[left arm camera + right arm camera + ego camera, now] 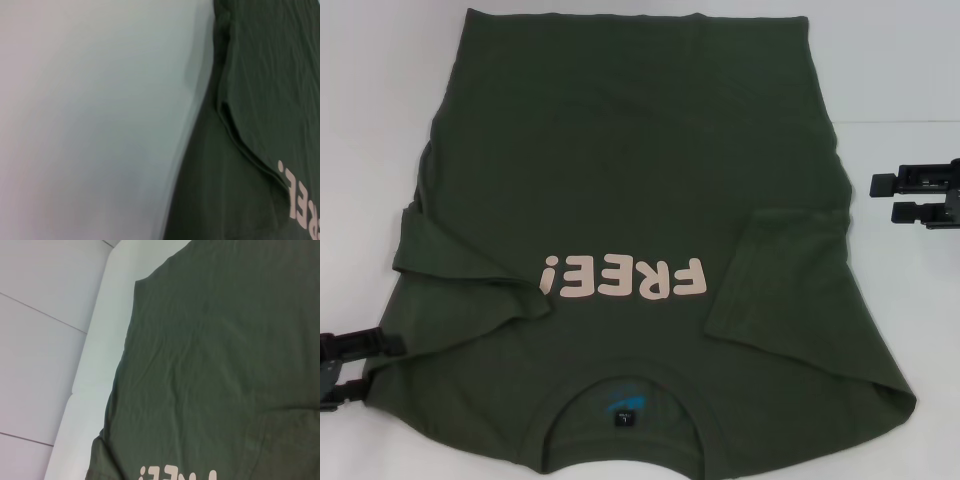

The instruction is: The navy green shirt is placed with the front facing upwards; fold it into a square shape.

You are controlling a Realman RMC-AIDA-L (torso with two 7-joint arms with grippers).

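Shirt [640, 180] lay face-up, both sleeves folded in. Left pincer [350, 372] and right pincer [910, 197] flanked it, parted, empty. Next fold: grip matching points, lift evenly.

Only readable thing here is "FREE!" in chunky pale pink letters [623, 279] across the chest of the navy green shirt [640, 150] (upside down in the head view). The blue neck label [622, 407] has print too, way too tiny to read.

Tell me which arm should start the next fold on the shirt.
Probably the left: the left gripper sits beside the navy green shirt near its collar end, while the right gripper hangs clear of the cloth.
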